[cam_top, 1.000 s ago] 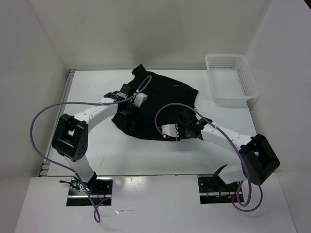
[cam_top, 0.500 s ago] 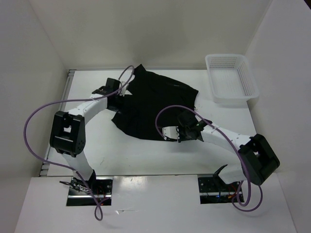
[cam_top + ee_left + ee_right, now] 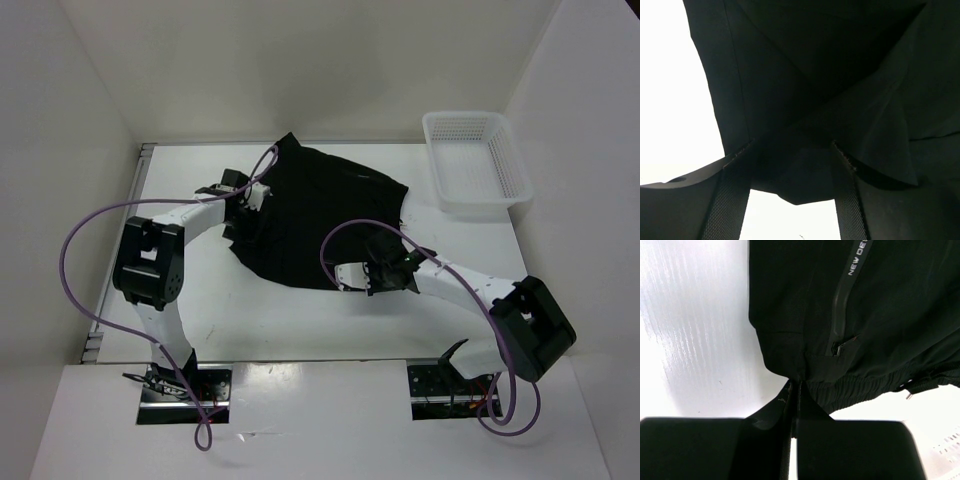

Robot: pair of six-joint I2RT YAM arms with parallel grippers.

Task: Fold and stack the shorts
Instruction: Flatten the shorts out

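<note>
The shorts (image 3: 320, 210) lie spread out, a little rumpled, on the white surface (image 3: 290, 325), towards its far side and roughly between my two arms. They are well apart from the white mesh basket (image 3: 478, 203), which stands at the far right corner.

My right tool (image 3: 796, 390) is closed, its two fingers pressed together on the near edge of the shorts. A pinch of black cloth sits right at their tips. Just beyond the pinch, my right wrist view shows a gathered elastic band (image 3: 865, 387) running off to the right. Above that band is a zip pocket (image 3: 839, 315), and beyond it a pale strip with lettering (image 3: 860, 257) that begins "NEW DE". From above, this tool sits at the near right part of the garment, and a purple cable (image 3: 325, 250) loops over the cloth beside it.

My left tool (image 3: 791, 147) is at the left edge of the shorts. Its fingers (image 3: 732, 195) stand apart, with a bunched fold of the cloth filling the gap between their tips. Creases run from both tips up into the cloth. Bare white surface shows below the fold and along the left side.
</note>
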